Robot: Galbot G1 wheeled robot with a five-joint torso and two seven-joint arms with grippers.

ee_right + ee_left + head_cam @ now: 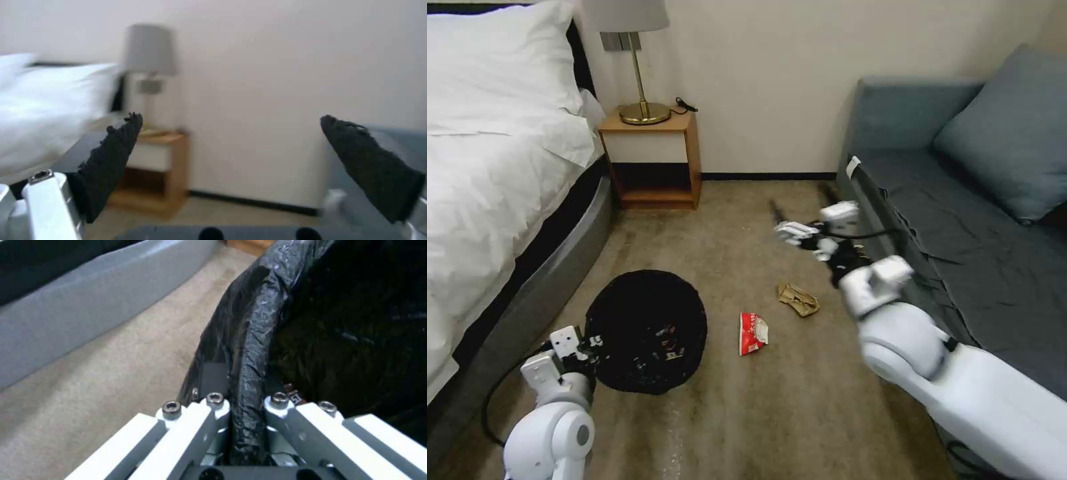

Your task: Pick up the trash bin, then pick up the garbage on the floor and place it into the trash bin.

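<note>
— Right gripper (787, 223): how is it seen?

— It is raised with its dark pads spread wide and nothing held between them, pointed toward the wall. The left gripper (245, 413) is clamped on the lined rim of the trash bin (647, 330), which is held low beside the bed.

— Where is the garbage placed from the free tool?

— Below and behind its tips. The crumpled tan paper (798, 299) lies nearest, under the right wrist; the red-white snack packet (752, 333) is found further back, between the paper and the bin, its long axis running roughly fore-and-aft. The right arm is judged nearer to both.

— And the surroundings?

— Beige carpet is seen, hemmed by the sofa (960, 220) and nightstand (654, 157).
</note>
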